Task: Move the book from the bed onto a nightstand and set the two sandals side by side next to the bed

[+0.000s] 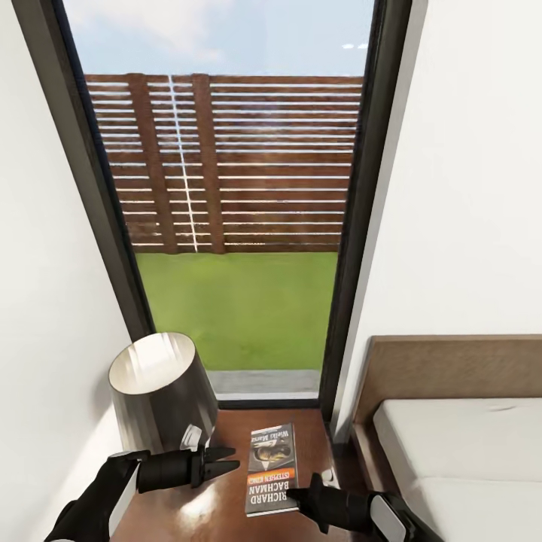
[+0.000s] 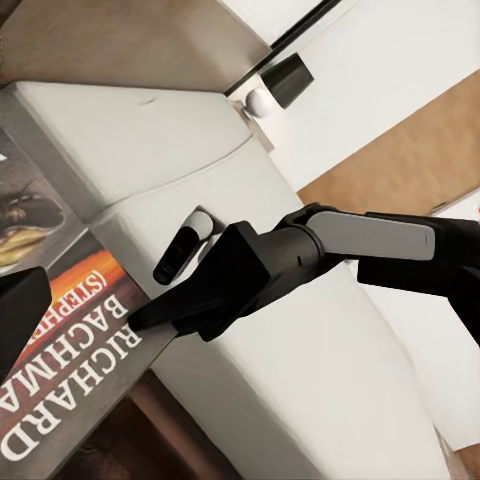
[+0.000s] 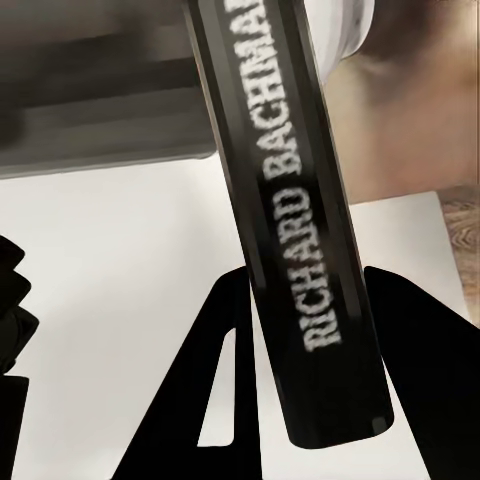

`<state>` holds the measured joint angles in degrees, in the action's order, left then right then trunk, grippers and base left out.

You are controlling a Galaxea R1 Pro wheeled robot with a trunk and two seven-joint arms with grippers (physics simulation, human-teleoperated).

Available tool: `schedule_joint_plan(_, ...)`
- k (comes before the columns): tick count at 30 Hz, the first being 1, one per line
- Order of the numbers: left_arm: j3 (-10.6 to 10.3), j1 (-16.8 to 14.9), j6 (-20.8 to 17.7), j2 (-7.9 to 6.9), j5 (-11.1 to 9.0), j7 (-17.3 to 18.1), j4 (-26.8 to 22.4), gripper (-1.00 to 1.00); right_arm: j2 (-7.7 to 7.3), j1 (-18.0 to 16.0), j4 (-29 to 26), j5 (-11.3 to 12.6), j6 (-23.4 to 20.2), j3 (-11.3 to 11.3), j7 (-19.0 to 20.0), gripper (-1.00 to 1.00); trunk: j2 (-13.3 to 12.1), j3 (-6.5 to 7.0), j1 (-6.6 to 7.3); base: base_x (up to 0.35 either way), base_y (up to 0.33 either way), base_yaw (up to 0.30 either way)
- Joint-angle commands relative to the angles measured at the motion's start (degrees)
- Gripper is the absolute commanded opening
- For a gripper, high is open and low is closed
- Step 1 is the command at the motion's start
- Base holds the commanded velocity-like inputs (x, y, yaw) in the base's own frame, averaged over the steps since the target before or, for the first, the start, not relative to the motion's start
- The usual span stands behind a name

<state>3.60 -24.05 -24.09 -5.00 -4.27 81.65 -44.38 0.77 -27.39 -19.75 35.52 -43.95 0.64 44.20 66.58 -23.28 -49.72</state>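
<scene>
The book (image 1: 272, 468), dark with an orange band and "Richard Bachman" lettering, is held in the air by my right gripper above the glossy reddish-brown nightstand (image 1: 218, 519) between the window and the bed (image 1: 467, 467). My right gripper (image 1: 298, 497) is at the book's near right corner. In the right wrist view its fingers (image 3: 425, 380) straddle the book's spine (image 3: 300, 240), shut on it. The left wrist view sees the right gripper (image 2: 165, 290) at the book's (image 2: 60, 370) edge. My left gripper (image 1: 232, 458) hovers open beside the book's left side, close to the lamp. The sandals are out of view.
A grey lamp with a wide shade (image 1: 162, 391) takes up the nightstand's back left. A tall black-framed window (image 1: 241, 226) rises behind it, with white walls on both sides. The brown headboard (image 1: 452, 369) stands to the right.
</scene>
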Motion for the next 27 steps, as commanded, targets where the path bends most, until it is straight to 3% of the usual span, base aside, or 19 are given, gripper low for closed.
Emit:
schedule_joint_plan(1,0.01,-0.03,-0.6,-0.01,-0.09,0.18,-0.01,1.0,-0.01,-0.03,-0.02,0.34,-0.3,0.06,-0.01,-1.0,0.46,-0.25,-0.23,0.0,0.0,0.0)
schedule_joint_plan(27,0.23,-0.03,-0.61,-0.18,-0.15,0.35,-0.01,1.0,-0.07,-0.03,0.01,0.34,-0.18,0.12,-0.26,-1.0,10.88,-4.92,-5.94,0.0,0.0,0.0)
